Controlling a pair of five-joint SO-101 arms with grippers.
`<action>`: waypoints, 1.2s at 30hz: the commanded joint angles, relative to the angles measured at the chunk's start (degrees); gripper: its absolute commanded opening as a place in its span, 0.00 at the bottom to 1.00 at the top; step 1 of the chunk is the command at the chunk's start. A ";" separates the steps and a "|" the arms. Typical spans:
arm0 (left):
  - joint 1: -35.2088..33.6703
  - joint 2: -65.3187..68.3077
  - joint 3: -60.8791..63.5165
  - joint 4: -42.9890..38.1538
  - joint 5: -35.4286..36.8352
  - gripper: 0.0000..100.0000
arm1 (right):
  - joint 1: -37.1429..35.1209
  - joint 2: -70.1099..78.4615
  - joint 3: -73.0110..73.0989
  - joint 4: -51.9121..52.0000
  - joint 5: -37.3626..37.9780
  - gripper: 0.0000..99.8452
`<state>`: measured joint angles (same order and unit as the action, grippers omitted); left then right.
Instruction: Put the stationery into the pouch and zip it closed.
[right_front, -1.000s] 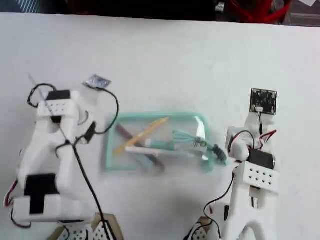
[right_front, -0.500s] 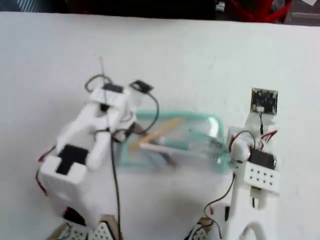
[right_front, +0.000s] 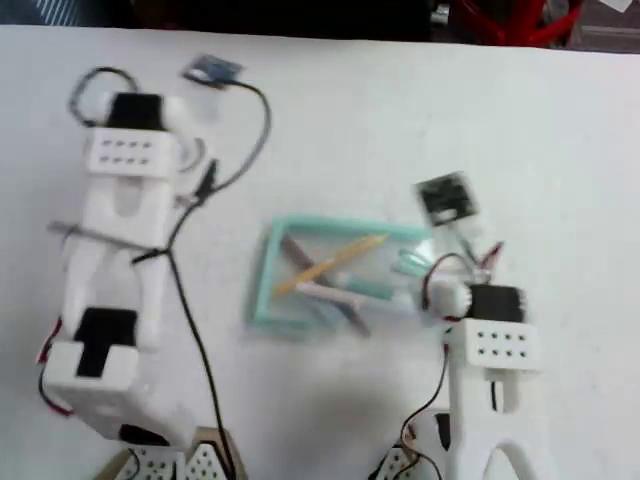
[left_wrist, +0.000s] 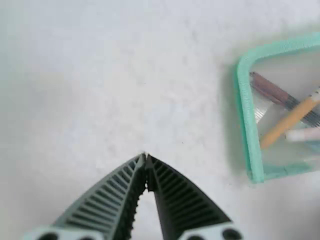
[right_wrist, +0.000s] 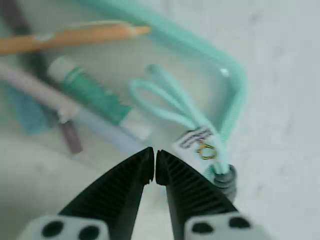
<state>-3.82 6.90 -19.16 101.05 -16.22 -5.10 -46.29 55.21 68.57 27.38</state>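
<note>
The clear pouch with the mint-green rim lies flat mid-table, holding a yellow pencil and several pens. My left gripper is shut and empty over bare table, off the pouch's left end; its tips meet. My right gripper hovers shut at the pouch's right end. Its tips sit beside the white tag and mint cord loop, with nothing visibly between them. The grey zip pull lies just past the tag. The pencil and a short green tube with white ends show through the plastic.
White table all around the pouch. A cable trails from the left arm down toward the front edge. Dark and red objects stand beyond the far edge.
The left arm swung off the pouch's left end, back to the left and farther away. The pouch slid a little to the right. The right arm turned left over the pouch's right end.
</note>
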 joint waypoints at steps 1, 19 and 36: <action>-3.21 -8.04 0.88 -1.32 1.93 0.02 | -9.45 -0.04 -2.55 6.55 6.07 0.02; 1.19 -48.57 67.16 -49.67 20.31 0.02 | -8.92 24.92 0.00 -1.19 17.49 0.02; 7.43 -58.68 81.49 -60.48 20.22 0.02 | -6.55 51.82 -27.96 -3.21 10.55 0.02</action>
<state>2.86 -50.68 62.68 41.98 3.65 -10.20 5.49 31.30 67.25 39.69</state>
